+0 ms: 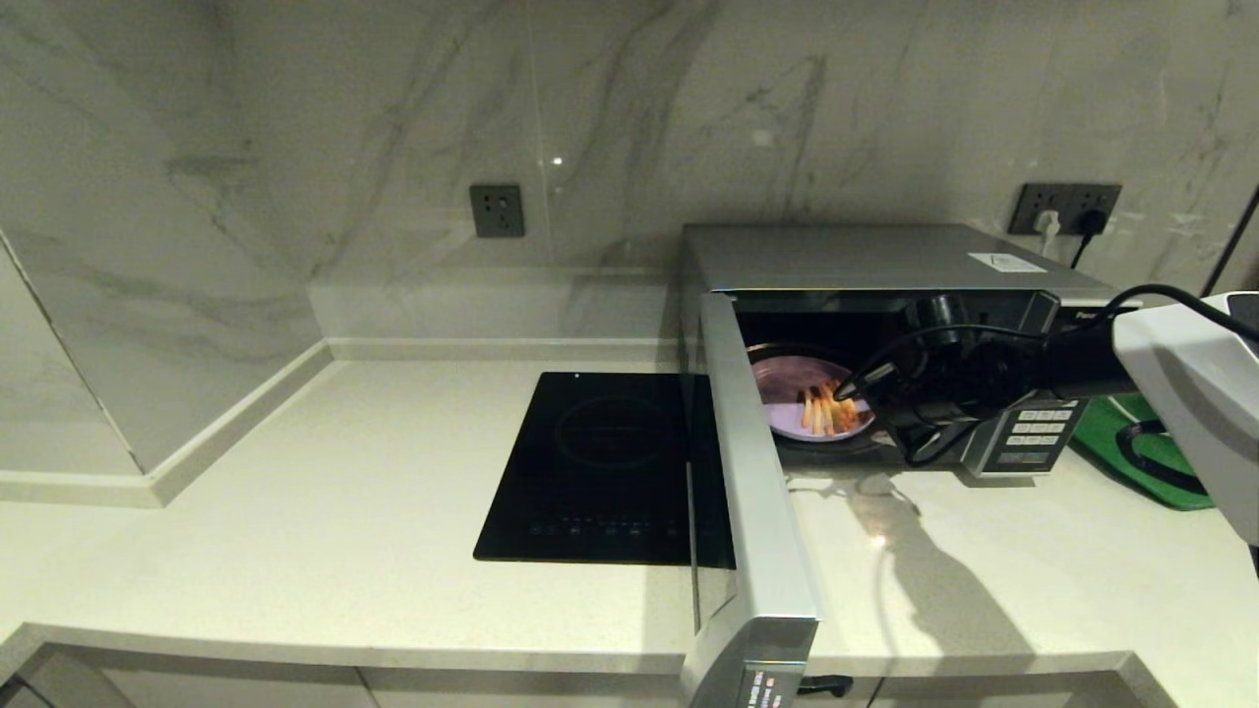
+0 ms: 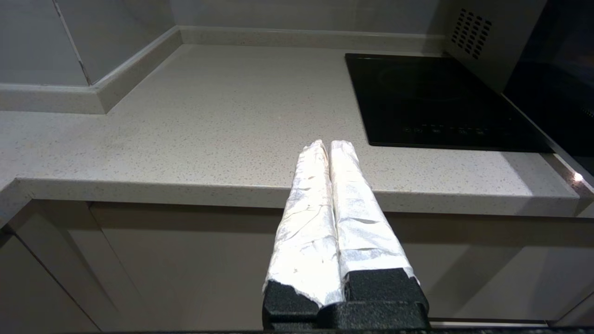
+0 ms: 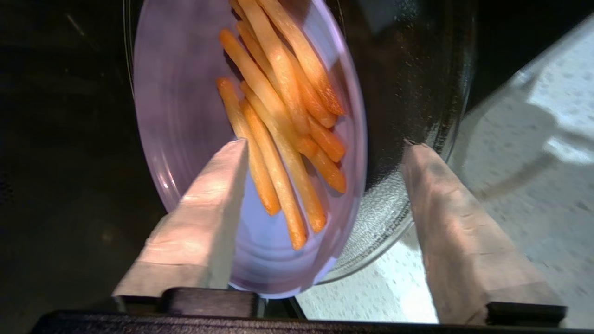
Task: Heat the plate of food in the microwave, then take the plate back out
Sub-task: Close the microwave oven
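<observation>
A: Where is the plate of food?

B: Inside the microwave, lying on the glass turntable. It is a pale lavender plate with a heap of thin orange fries across its middle. From the head view you see it through the oven's open mouth, towards the left of the cavity.

A: And the door?

B: The microwave door stands swung wide, its edge pointing out over the front of the desk.

A: What is the right claw doing?

B: It reaches into the mouth of the oven at the near rim of the plate. Its two taped fingers stand well apart. In the right wrist view one sits over the plate and the other over the turntable's edge, with the rim of the plate between them. Nothing is pinched; I cannot tell if either finger touches the plate.

A: The left claw?

B: Parked high in front of the desk's edge, fingers pressed together, holding nothing.

A: Anything else around?

B: A flat black cooktop is set into the desk just left of the microwave, partly behind the open door. A green tray lies on the desk to the right of the microwave, behind the right arm.
</observation>
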{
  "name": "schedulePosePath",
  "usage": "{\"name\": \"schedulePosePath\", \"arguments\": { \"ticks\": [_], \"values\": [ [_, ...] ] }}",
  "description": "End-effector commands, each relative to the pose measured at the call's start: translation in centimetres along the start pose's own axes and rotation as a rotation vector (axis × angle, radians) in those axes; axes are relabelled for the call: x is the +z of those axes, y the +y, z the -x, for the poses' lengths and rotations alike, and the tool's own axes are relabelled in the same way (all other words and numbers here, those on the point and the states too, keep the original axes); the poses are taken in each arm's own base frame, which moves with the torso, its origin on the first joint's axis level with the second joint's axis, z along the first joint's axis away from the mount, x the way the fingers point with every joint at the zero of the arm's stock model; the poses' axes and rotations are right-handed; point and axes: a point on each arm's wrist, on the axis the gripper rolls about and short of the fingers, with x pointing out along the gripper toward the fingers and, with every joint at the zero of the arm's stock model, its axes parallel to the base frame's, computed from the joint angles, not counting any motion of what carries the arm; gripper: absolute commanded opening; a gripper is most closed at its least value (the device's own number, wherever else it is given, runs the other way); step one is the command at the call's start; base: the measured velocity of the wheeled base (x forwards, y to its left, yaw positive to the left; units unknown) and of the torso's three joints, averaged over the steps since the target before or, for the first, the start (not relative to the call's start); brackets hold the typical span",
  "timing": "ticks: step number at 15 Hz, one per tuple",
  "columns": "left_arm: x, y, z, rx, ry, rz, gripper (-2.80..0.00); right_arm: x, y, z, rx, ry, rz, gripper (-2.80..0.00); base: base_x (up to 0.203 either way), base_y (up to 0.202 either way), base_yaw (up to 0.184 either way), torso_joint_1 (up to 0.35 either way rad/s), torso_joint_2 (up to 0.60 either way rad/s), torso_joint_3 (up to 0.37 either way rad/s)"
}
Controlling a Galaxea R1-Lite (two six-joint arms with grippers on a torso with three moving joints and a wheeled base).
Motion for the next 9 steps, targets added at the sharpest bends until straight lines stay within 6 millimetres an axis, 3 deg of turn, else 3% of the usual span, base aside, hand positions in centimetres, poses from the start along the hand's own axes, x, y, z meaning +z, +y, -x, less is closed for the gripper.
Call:
{"name": "schedulePosePath", "arguments": {
  "ticks": [1,9],
  "values": [
    [0.0,0.0,0.0,0.001,-0.001,0.001,-2.8,0.5,1.0,2.0,0.038,-0.02,0.01,0.0,0.0,0.0,0.0,0.0,0.0,0.0],
    [0.0,0.0,0.0,0.001,-0.002,0.001,-2.8,0.8,1.6,3.1,0.05,-0.025,0.019,0.0,0.0,0.0,0.0,0.0,0.0,0.0]
  ]
}}
